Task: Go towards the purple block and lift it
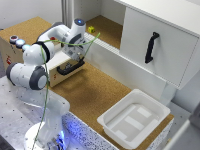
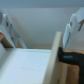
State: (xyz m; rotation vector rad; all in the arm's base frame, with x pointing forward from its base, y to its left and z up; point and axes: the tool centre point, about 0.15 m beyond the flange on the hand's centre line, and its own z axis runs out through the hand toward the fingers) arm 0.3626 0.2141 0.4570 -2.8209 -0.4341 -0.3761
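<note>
No purple block shows in either view; it is hidden or out of frame. My gripper (image 1: pixel 75 59) hangs over a light wooden box (image 1: pixel 60 62) with a black handle (image 1: pixel 70 69) at the exterior view's left. In the wrist view the two fingers (image 2: pixel 75 25) stand wide apart with nothing between them, so the gripper (image 2: pixel 41 30) is open and empty. Below them are the wooden box's edge (image 2: pixel 56 55) and the black handle (image 2: pixel 71 56).
A small yellow block (image 1: pixel 91 29) lies on the cork surface at the back. A white cabinet with a black handle (image 1: pixel 151 47) stands at the exterior view's right. A white tray (image 1: pixel 150 102) sits at the front right. Round buttons (image 1: pixel 16 40) top a box at the left.
</note>
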